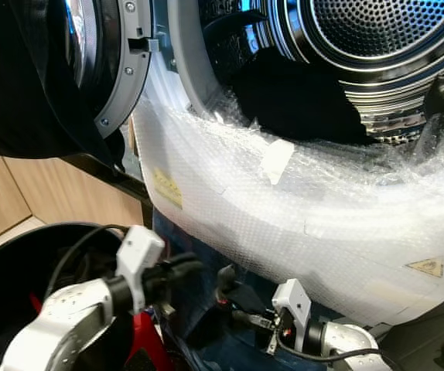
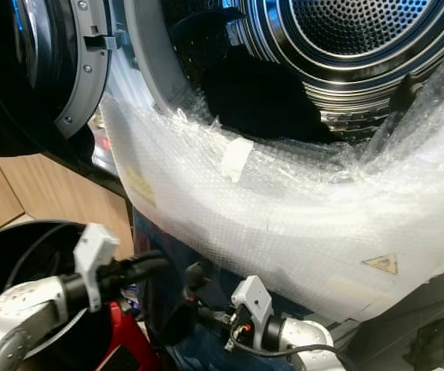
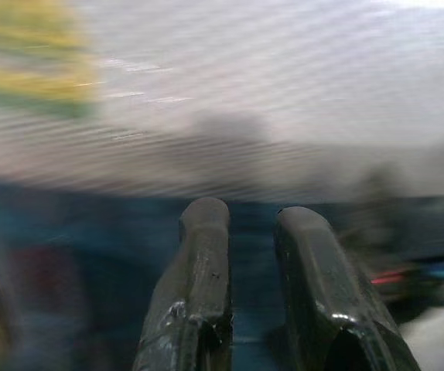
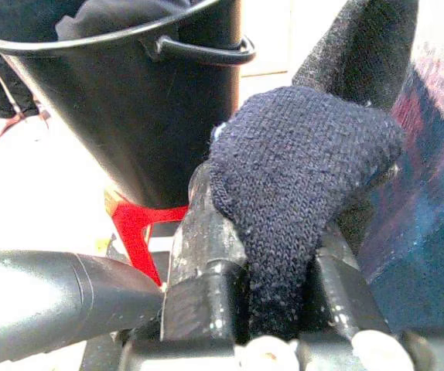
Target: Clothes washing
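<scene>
A dark knitted garment (image 4: 299, 193) sat clenched in our right gripper (image 4: 272, 255), low in the frame beneath the bubble-wrapped washer (image 1: 299, 224). Our left gripper (image 3: 257, 255) hovered beside it, fingers slightly parted and empty, near the black bucket (image 4: 129, 116). We judged loading was under way — next, a lift toward the drum (image 1: 377, 39), upper right.
</scene>
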Motion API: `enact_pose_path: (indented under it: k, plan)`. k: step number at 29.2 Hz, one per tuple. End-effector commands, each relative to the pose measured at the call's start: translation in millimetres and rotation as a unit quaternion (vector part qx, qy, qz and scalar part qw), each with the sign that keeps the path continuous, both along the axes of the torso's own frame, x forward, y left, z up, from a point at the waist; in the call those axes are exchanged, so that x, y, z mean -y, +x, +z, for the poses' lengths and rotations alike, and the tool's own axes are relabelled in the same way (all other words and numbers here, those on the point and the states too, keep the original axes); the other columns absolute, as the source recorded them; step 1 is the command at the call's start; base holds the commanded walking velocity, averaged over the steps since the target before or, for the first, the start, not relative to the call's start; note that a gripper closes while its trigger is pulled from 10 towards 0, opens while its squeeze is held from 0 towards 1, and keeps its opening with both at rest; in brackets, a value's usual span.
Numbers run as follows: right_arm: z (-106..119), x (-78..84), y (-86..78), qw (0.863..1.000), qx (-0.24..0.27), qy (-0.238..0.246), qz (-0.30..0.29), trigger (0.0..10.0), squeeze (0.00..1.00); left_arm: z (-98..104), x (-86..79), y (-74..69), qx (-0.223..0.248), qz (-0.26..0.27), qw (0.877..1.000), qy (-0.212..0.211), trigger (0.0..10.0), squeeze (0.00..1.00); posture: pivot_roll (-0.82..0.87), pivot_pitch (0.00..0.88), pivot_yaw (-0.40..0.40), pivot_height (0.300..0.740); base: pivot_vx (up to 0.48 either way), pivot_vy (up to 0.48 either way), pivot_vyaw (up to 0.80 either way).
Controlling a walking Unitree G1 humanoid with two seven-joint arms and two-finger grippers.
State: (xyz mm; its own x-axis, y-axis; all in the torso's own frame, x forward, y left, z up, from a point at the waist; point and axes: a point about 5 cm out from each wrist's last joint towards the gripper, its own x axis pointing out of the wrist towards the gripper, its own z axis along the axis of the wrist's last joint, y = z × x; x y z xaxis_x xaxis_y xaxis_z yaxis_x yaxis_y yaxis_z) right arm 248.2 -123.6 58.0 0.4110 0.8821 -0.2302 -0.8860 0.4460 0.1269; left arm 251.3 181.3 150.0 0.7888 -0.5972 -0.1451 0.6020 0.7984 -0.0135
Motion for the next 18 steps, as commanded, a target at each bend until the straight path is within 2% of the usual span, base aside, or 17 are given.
enact_pose_path:
  k: [1,7,8,9,10,11,12,13,16,18]
  plan:
    - [10.0,5.9,0.6,1.000,0.018,0.009,0.001,0.0,0.00,2.8,-10.6,2.0,0.023,0.057,0.998,0.000,10.0,1.00,0.14,0.061,-0.094,0.740,0.000,0.000,0.00]
    - [21.9,4.9,-7.6,0.998,0.027,0.027,0.043,0.0,0.00,7.2,-21.6,7.7,0.063,0.148,0.987,-0.001,10.0,1.00,0.14,0.062,-0.095,0.740,0.000,0.000,0.00]
    - [34.0,0.8,-15.3,0.995,0.037,0.037,0.088,0.0,0.00,10.5,-38.2,13.9,0.100,0.270,0.958,0.015,10.0,1.00,0.14,0.060,-0.096,0.740,0.000,0.000,0.00]
    - [43.2,-2.6,-20.3,0.991,0.043,0.044,0.118,0.0,0.00,12.5,-49.8,15.2,0.128,0.338,0.931,0.049,10.0,1.00,0.14,0.061,-0.096,0.740,0.000,0.000,0.00]
    - [43.2,-2.6,-20.3,0.991,0.043,0.044,0.118,0.0,0.00,12.5,-49.8,15.2,0.128,0.338,0.931,0.049,10.0,1.00,0.14,0.061,-0.096,0.740,0.000,0.000,0.00]
    - [52.2,-5.8,-23.5,0.988,0.047,0.059,0.136,0.0,0.00,12.4,-54.9,14.8,0.139,0.363,0.919,0.064,10.0,0.97,0.14,0.061,-0.100,0.740,0.000,0.000,0.00]
    - [58.9,-8.2,-24.7,0.986,0.052,0.071,0.145,0.0,0.00,12.1,-57.0,14.4,0.142,0.373,0.915,0.063,10.0,0.31,0.14,0.060,-0.100,0.740,0.000,0.000,0.00]
    - [67.0,-10.9,-26.0,0.983,0.057,0.084,0.155,0.0,0.00,11.7,-59.0,14.2,0.147,0.381,0.910,0.072,10.0,0.00,0.14,0.060,-0.101,0.740,0.000,0.000,0.00]
    - [92.8,-18.2,-30.3,0.971,0.082,0.130,0.185,0.0,0.00,9.6,-62.7,14.1,0.153,0.396,0.902,0.079,10.0,0.00,0.14,0.057,-0.103,0.740,0.000,0.000,0.00]
    - [120.2,-23.1,-35.1,0.954,0.108,0.174,0.219,0.0,0.00,9.3,-62.0,16.3,0.164,0.394,0.899,0.098,10.0,0.00,0.14,0.056,-0.103,0.740,0.000,0.000,0.00]
